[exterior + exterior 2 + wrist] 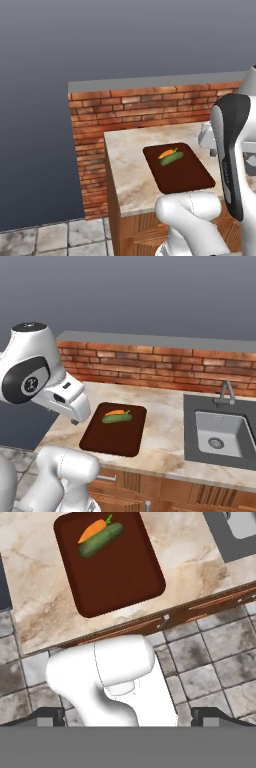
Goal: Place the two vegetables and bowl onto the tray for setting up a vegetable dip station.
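The dark reddish-brown tray (186, 175) (112, 440) (120, 574) lies flat on the marble counter. At its far end the orange carrot (167, 152) (116, 412) (92, 532) and the dark green cucumber (172, 159) (116, 418) (101, 540) rest side by side, touching. The red bowl is out of view. My gripper (129, 718) is raised high in front of the counter, looking down at the tray and floor. Its two dark fingertips (50, 716) stand far apart, open, with nothing between them.
A steel sink (220, 433) with a faucet (227, 392) is set into the counter right of the tray. A brick backsplash (150, 363) runs along the back. The counter (127, 165) ends at its left edge above the tiled floor (220, 657).
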